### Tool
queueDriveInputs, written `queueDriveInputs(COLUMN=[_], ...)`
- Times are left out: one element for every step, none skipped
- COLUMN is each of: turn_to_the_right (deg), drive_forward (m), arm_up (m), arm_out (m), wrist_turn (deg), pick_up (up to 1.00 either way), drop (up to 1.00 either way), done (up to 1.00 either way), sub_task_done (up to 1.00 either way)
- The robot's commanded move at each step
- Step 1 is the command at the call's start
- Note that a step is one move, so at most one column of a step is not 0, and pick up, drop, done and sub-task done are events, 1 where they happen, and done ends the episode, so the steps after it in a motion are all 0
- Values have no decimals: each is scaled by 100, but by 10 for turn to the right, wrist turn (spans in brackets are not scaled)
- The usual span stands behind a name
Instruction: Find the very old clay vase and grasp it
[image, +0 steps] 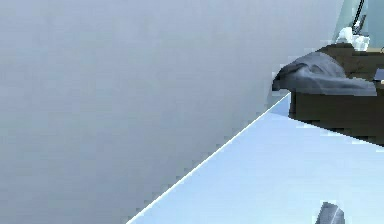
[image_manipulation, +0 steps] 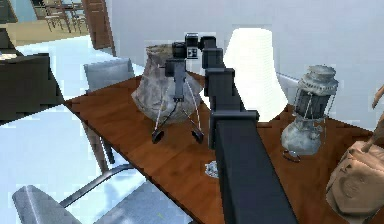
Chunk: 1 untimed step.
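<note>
Wooden table (image_manipulation: 115, 112) at centre is being spanned by the arm (image_manipulation: 235, 140), the gripper (image_manipulation: 177, 134) being poised at the clay vase (image_manipulation: 150, 90) for grasping; its hold cannot be told.

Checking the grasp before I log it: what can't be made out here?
Arm side view: whether the jaws hold anything; the mottled vase stands right behind them.
Arm side view: brown object, cut off by the right edge.
Forward view: grey thing, cut off by bottom edge.

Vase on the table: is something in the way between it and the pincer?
Nothing visible stands between them. The pincer shows right against the vase on the table; I cannot tell whether they touch. The lamp and lantern stand farther right, out of the way.
</note>
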Motion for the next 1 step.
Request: queueDriveInputs(turn_to_the_right=[0], drive_forward=[0], arm_up=[0], arm_out=[0], wrist_turn=[450], pick_up=[0], drop=[0], done=[0], sub_task_done=[0])
